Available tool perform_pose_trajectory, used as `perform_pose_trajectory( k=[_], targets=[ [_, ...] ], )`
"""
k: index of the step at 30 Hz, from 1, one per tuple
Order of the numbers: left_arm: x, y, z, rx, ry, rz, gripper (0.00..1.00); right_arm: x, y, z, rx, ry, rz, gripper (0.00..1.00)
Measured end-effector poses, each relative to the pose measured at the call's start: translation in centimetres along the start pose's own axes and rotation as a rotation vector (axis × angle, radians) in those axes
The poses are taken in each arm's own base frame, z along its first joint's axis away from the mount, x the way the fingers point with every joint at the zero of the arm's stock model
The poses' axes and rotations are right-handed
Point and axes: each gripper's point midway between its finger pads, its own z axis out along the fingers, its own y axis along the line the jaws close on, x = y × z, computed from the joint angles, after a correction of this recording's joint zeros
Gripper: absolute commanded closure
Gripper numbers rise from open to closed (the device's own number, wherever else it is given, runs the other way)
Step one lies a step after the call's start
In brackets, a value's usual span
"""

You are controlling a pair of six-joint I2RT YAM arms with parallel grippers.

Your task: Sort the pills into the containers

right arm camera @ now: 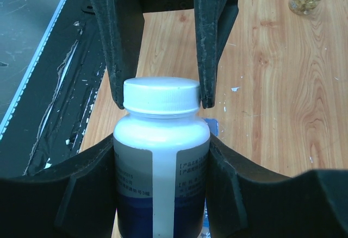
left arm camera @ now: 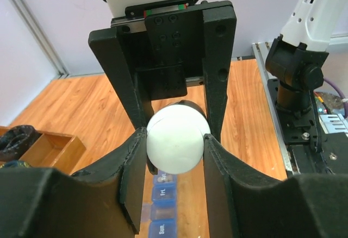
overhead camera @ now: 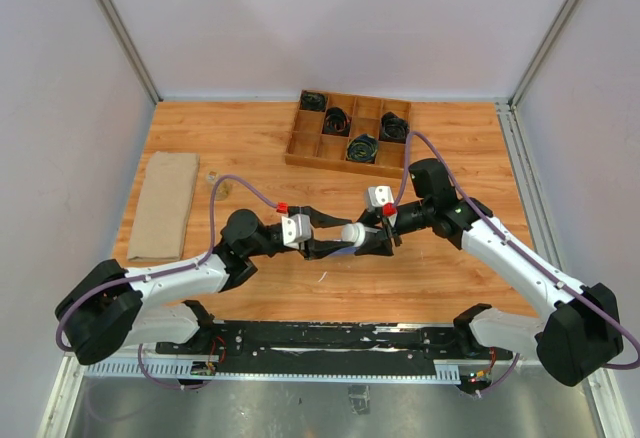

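Wooden tabletop (overhead camera: 250, 148), pale walls (overhead camera: 330, 18). Left gripper (left arm camera: 175, 151) clamps the cap (right arm camera: 161, 94) of the white bottle (right arm camera: 157, 135), right gripper (right arm camera: 161, 162) its body; cable tray (overhead camera: 350, 130) beyond the bottle.

We see a robotics lab cell, not a home or a shop. A wooden worktop (overhead camera: 250, 148) is boxed in by plain pale panels (overhead camera: 330, 18) held in aluminium frame posts (overhead camera: 118, 26), closing it at 9, 12 and 3 o'clock. At 6 o'clock a black mounting rail (overhead camera: 330, 338) carries two small white-and-black robot arms, the left arm (overhead camera: 175, 278) and the right arm (overhead camera: 510, 253), each trailing a loose purple cable (overhead camera: 236, 177). Below the rail we see exposed wiring and a bare metal ledge (overhead camera: 300, 408). A wooden tray (overhead camera: 320, 158) of coiled cables sits at 12 o'clock.
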Motion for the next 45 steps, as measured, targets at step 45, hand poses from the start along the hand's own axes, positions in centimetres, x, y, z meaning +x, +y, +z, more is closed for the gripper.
perform_pose_trajectory(
  k=[45],
  targets=[
    [1.4,1.8,0.7,-0.605,0.104,-0.964,1.00,1.6,-1.1,-0.6,0.080,0.077,0.065,0.99]
  ],
)
